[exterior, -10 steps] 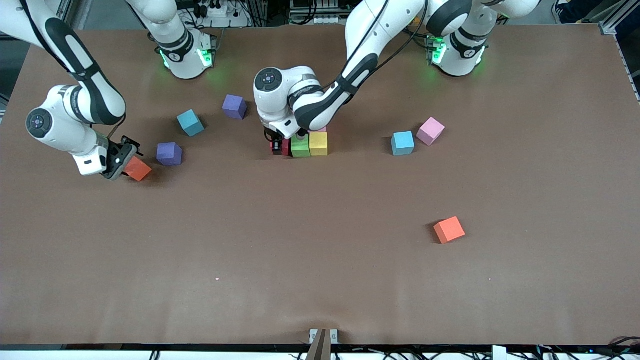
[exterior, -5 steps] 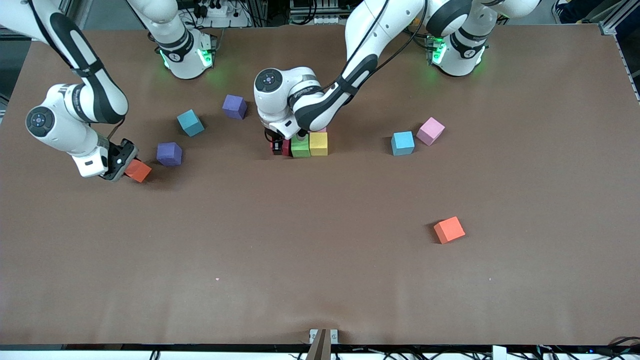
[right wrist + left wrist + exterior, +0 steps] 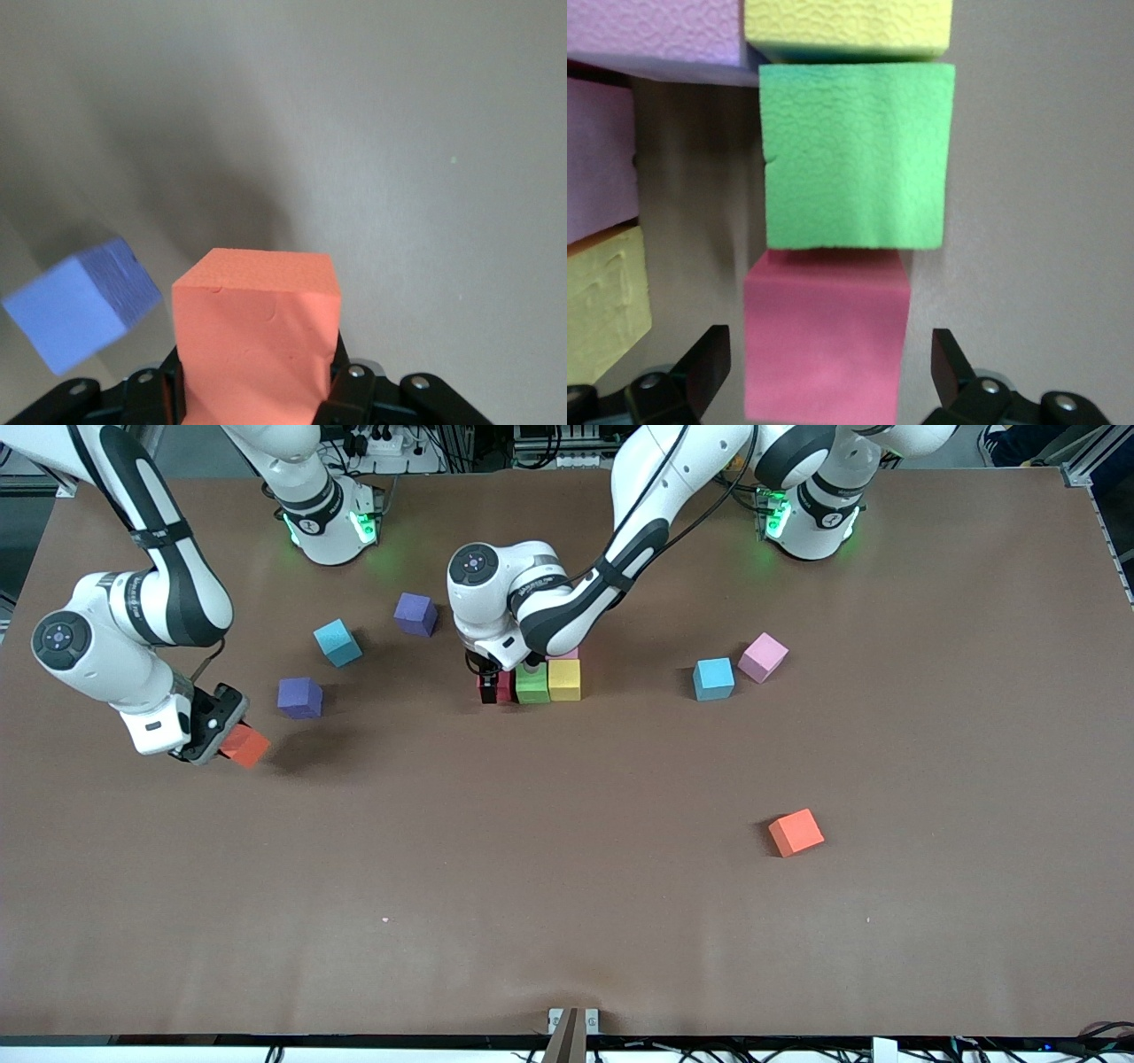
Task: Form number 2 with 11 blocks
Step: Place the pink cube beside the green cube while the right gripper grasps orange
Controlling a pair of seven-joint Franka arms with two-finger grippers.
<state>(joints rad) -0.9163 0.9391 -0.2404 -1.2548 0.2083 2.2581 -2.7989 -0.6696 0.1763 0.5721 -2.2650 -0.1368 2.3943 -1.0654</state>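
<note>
Foam-textured cubes are making up the start of the number 2 [image 3: 542,677] at the counter's [image 3: 567,921] middle: red block [image 3: 506,687], green block [image 3: 532,685] and yellow block [image 3: 564,679] in a touching row. The left gripper [image 3: 493,684] is straddling the red one, jaws spread clear of its matte sides, likely just seating it. The right gripper [image 3: 223,737] is holding an orange block [image 3: 244,746] above the counter near a purple block [image 3: 299,697], jaws pinching its flat faces, presumably bound for the digit.

Even, bright overhead light leaves soft shadows on the surface [image 3: 567,886] beside each block. The purple block [image 3: 81,301] in the right wrist view is blurred; green glow rings both bases.
</note>
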